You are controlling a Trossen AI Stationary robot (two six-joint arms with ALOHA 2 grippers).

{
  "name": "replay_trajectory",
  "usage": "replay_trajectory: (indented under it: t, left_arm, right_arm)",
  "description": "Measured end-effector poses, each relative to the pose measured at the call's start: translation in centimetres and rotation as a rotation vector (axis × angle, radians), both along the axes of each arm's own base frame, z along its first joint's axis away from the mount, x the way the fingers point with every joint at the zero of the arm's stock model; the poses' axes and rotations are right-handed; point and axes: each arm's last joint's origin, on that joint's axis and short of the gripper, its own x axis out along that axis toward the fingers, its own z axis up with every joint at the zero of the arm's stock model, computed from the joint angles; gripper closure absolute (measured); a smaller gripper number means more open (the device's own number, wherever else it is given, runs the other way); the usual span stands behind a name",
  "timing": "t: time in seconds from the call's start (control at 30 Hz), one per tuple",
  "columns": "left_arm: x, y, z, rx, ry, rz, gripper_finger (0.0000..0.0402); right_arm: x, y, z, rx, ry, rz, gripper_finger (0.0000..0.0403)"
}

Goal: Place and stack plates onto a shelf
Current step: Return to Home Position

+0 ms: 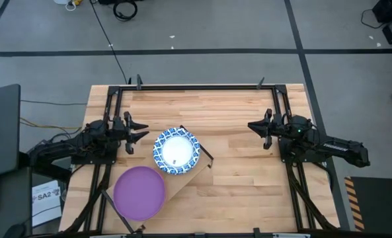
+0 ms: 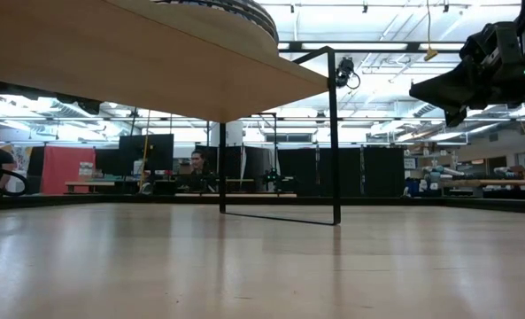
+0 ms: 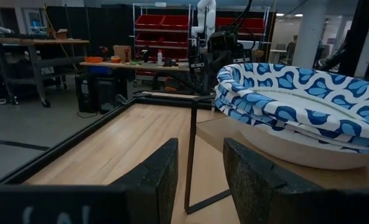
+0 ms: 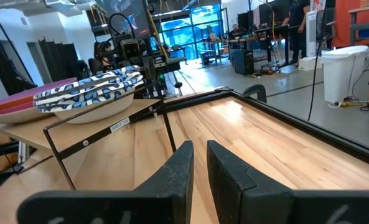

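A stack of blue-and-white patterned plates (image 1: pixel 176 151) sits on the far end of the light wood shelf (image 1: pixel 184 182). A purple plate (image 1: pixel 139 192) lies on the shelf's near end. The left wrist view shows the stack (image 3: pixel 296 106) close up, several plates nested. The right wrist view shows the stack (image 4: pixel 91 90) on the shelf, with a pinkish plate edge (image 4: pixel 16 101) behind it. My left gripper (image 1: pixel 141 131) hovers open just left of the stack, pointing at it. My right gripper (image 1: pixel 251 125) hovers shut to the right of the shelf, well clear of it.
The shelf stands at a slant on the slatted table (image 1: pixel 235 106), on thin black legs (image 2: pixel 335 133); the low view looks beneath its board (image 2: pixel 111 53). A black frame (image 1: pixel 196 86) runs along the table's far and side edges. Bare table top lies between the shelf and my right gripper.
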Motion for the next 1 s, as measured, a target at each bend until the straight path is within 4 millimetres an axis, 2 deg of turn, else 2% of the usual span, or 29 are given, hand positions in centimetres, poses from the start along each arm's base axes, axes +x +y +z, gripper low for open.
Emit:
replay_trajectory:
  t: [0.73,1.0]
  left_arm:
    - [0.0,-0.1,0.8,0.018,-0.079,-0.014,0.0269]
    - [0.2,-1.6,0.7,-0.092,-0.082,-0.173,0.0269]
  right_arm:
    - [0.0,0.0,0.0,-0.002,0.0,0.0,0.035]
    - [0.0,0.0,0.0,-0.002,-0.001,0.0,0.035]
